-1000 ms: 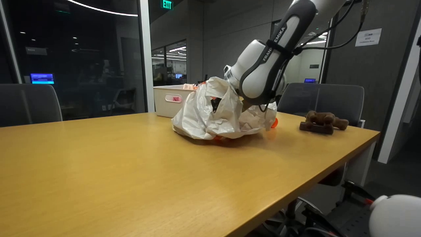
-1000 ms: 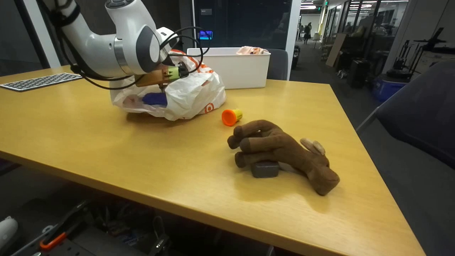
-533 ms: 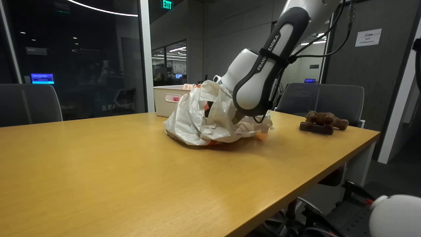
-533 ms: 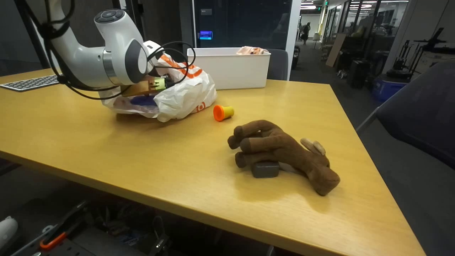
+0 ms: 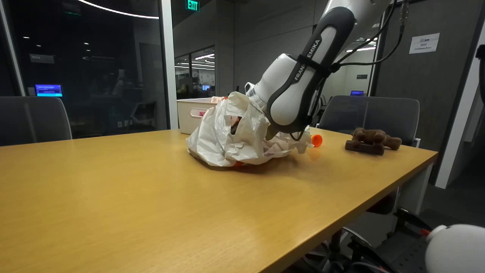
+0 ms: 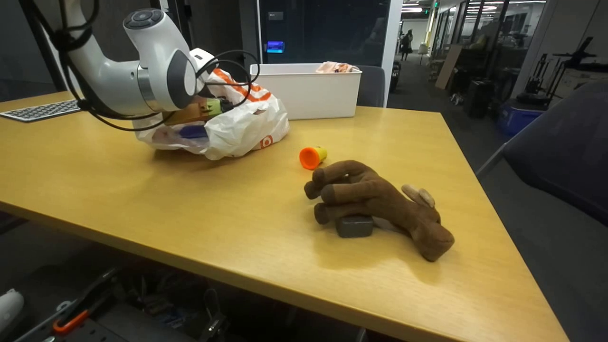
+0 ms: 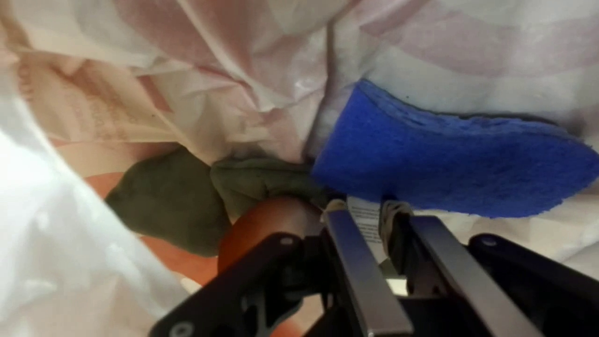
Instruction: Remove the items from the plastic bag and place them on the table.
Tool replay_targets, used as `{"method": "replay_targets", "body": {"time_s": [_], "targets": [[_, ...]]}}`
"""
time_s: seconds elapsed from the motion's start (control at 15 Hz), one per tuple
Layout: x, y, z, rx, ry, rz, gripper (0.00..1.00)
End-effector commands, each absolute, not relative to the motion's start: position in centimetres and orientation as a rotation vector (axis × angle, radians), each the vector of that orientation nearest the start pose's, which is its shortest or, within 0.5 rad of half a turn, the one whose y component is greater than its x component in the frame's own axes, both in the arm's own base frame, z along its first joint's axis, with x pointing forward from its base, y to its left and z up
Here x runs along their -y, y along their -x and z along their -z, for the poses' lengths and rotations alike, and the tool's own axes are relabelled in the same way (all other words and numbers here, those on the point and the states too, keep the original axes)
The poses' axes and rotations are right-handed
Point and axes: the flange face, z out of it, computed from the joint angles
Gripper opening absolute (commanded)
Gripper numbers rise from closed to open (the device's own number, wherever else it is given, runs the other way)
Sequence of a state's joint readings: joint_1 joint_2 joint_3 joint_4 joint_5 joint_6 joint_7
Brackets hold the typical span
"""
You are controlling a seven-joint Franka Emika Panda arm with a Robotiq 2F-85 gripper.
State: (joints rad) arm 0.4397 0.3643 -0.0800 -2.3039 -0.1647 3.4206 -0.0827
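The end effector [image 7: 365, 209], narrow and with its hold unclear, sits only at the edge of the blue item [image 7: 449, 164], which lies at its two o'clock in the wrist view inside the plastic bag [image 6: 251, 134], so a shallow pinch could slip or snag plastic instead.

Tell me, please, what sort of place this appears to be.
Probably an office meeting room: a large table, chairs beside it, and a lit exit sign.
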Motion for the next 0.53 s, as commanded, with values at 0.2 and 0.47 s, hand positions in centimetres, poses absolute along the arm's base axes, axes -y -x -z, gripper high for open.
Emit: {"method": "replay_targets", "body": {"time_s": [0.2, 0.47], "targets": [[-21.88, -54.07, -28.22, 0.881, 2.736, 1.127, 0.0], [-22.5, -54.19, -28.36, 0.896, 2.727, 1.121, 0.15]]}}
